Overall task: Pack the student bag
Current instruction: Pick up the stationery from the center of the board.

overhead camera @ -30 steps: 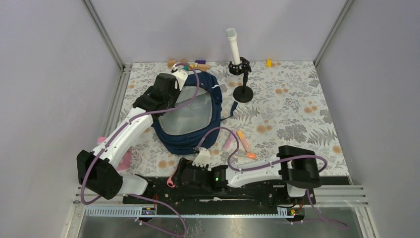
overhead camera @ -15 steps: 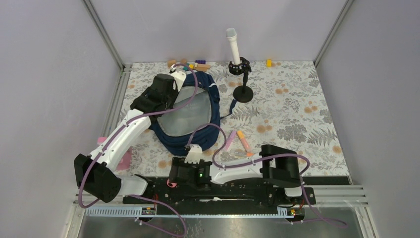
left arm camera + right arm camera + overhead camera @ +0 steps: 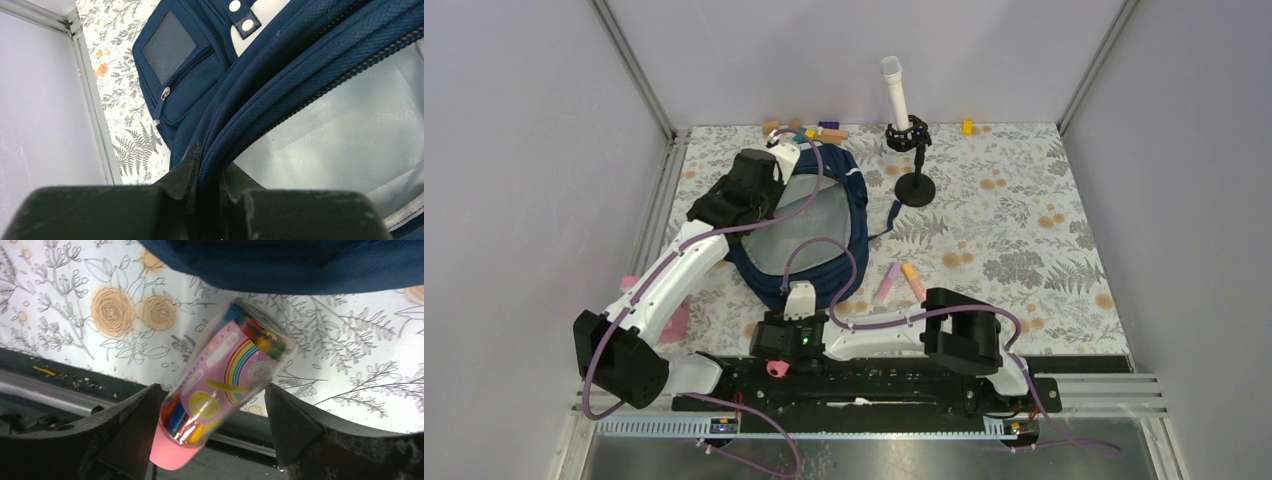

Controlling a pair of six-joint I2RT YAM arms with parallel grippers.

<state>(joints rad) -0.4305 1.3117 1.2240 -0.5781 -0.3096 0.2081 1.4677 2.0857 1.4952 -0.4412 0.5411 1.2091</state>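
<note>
The student bag (image 3: 808,232) lies open on the table, navy with grey lining. My left gripper (image 3: 782,158) is shut on its left rim; in the left wrist view the jaws (image 3: 210,175) pinch the blue piping of the bag (image 3: 280,65). My right gripper (image 3: 775,356) is open at the table's near edge. In the right wrist view its fingers (image 3: 215,410) stand wide on either side of a clear tube of coloured pens (image 3: 225,370) with a pink cap. The tube lies tilted over the table edge, just below the bag's edge (image 3: 300,265).
A white microphone (image 3: 896,95) stands on a black stand (image 3: 915,188) at the back. A pink highlighter (image 3: 887,283) and an orange one (image 3: 913,280) lie right of the bag. Small blocks (image 3: 809,128) sit along the back edge. A pink item (image 3: 674,322) lies at the left.
My right arm has swung left along the near edge, bringing its open gripper around the pink-capped tube. The left arm and the bag have not moved.
</note>
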